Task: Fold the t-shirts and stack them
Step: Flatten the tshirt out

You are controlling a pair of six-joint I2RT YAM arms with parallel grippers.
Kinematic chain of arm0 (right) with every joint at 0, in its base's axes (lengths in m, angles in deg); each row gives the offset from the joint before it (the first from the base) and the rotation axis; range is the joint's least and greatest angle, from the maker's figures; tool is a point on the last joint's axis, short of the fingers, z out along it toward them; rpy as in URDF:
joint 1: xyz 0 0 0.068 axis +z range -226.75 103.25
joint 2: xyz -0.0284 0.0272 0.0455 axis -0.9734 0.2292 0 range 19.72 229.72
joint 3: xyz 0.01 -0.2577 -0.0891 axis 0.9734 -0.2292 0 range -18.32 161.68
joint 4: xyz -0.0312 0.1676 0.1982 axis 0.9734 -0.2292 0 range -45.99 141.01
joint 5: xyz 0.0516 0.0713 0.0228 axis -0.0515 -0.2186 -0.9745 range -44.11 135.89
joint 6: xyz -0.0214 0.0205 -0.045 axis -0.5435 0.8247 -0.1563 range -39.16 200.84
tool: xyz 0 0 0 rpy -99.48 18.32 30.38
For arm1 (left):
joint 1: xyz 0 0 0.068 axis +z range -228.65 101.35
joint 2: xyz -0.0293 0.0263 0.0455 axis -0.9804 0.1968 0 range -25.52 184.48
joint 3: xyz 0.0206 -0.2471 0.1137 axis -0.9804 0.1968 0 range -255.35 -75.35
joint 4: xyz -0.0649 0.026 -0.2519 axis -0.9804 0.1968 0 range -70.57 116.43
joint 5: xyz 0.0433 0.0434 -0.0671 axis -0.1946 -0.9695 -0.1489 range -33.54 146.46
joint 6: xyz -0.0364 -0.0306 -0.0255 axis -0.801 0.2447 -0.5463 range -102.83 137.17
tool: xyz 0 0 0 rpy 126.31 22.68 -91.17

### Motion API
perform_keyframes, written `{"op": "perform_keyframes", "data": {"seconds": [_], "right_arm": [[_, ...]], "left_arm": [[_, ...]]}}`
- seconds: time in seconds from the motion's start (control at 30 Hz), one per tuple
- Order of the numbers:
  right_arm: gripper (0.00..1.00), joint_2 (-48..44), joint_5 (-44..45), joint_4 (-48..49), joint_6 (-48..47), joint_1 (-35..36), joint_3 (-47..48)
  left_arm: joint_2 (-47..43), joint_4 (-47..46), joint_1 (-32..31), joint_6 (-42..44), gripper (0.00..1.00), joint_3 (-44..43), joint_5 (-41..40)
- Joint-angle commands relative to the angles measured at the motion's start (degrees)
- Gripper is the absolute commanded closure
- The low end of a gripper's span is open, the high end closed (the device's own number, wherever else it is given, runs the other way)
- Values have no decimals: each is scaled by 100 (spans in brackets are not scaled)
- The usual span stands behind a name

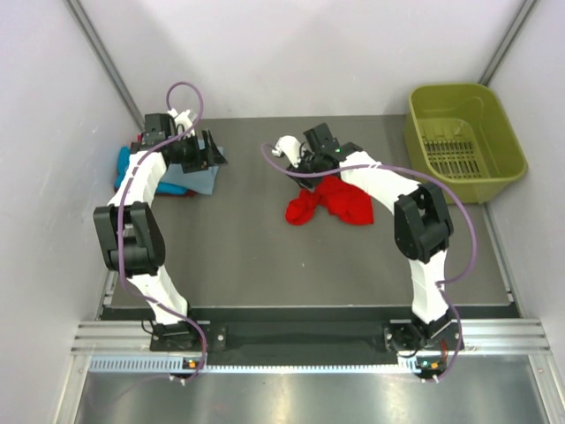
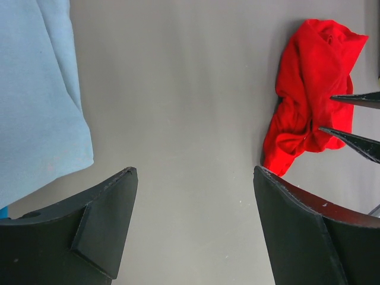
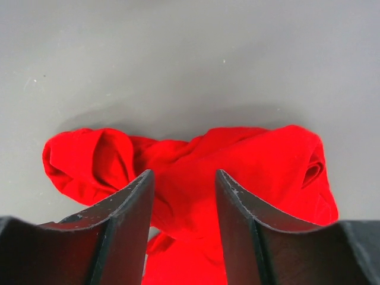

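Note:
The bright red t-shirt lies crumpled in the middle of the dark table. My right gripper hangs over its far edge. In the right wrist view the right gripper is open, with red cloth showing between and below the fingers. A grey-blue t-shirt lies flat at the far left, on top of a turquoise one. My left gripper is at the grey-blue shirt's right edge. In the left wrist view the left gripper is open and empty over bare table, with the grey-blue shirt to its left and the red shirt far right.
An olive-green plastic basket stands at the far right corner. White walls close in the table on the left, right and back. The right gripper's fingertips show at the right edge of the left wrist view.

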Motion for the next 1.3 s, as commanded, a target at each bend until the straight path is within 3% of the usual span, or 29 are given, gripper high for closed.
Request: {"op": "perform_keyframes", "data": {"seconds": [0.0,0.1,0.2,0.33,0.47,0.6,0.8,0.87,0.97,1.0,1.03,1.27], "right_arm": [[53,-165,109,-233,-14,54,238],[50,-288,92,-478,-14,45,220],[32,-516,-170,-716,30,45,80],[23,-912,-304,-699,109,63,-280],[25,-772,-155,-716,153,63,-421],[35,-369,-31,-725,197,72,-360],[35,54,-128,-831,311,80,-26],[39,133,-102,-840,311,72,35],[68,221,-58,-892,312,72,176],[89,221,-23,-910,312,72,246],[100,143,21,-910,303,63,255],[100,-560,189,-866,136,80,817]], "left_arm": [[-129,29,22,41,16,-17,11],[-59,29,22,6,16,-60,11],[-14,-6,22,-29,16,-61,55],[3,-24,22,-82,16,-26,99],[47,-24,22,-100,16,-25,108],[47,-15,22,-100,16,-69,108],[12,38,22,-47,16,-17,55],[-6,38,22,-47,16,18,20],[-23,46,22,-47,16,62,20],[-23,55,30,-38,16,71,20],[-23,81,22,-21,16,80,28],[117,301,22,181,20,36,81]]}}
